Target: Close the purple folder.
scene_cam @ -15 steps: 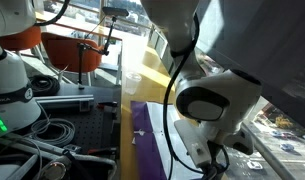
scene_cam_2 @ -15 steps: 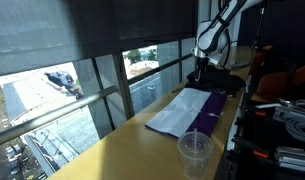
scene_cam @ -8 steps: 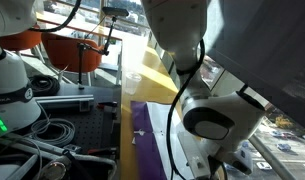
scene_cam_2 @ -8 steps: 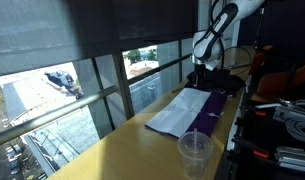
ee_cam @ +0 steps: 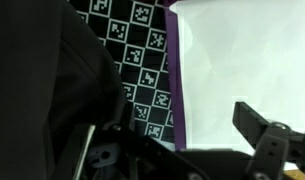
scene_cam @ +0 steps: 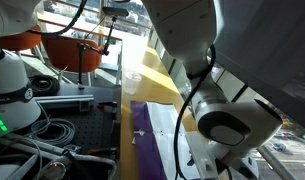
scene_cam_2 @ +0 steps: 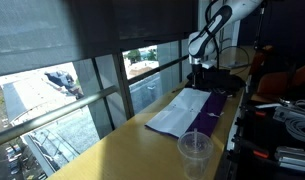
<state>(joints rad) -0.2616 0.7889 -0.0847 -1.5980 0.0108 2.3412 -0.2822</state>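
Daylight pours through the windows (scene_cam_2: 112, 85), leaving the blinds dark; the wrist view blows out white on paper, its foreground black and blurred.

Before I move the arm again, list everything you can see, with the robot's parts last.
purple folder: one, deep purple, lying open on the table
white sheets: a stack, white, inside the open folder on its window side
plastic cup: one, clear, upright at the table's near end, apart from the folder
table: one, light wood, along the window
marker board: one, black and white squares, beside the folder's purple edge in the wrist view
blind: one, dark, half lowered over the window
cables: several, grey and black, beside the table
robot arm: one, white and black, at the table's far end
gripper: one, dark, above the folder's far end; it is open
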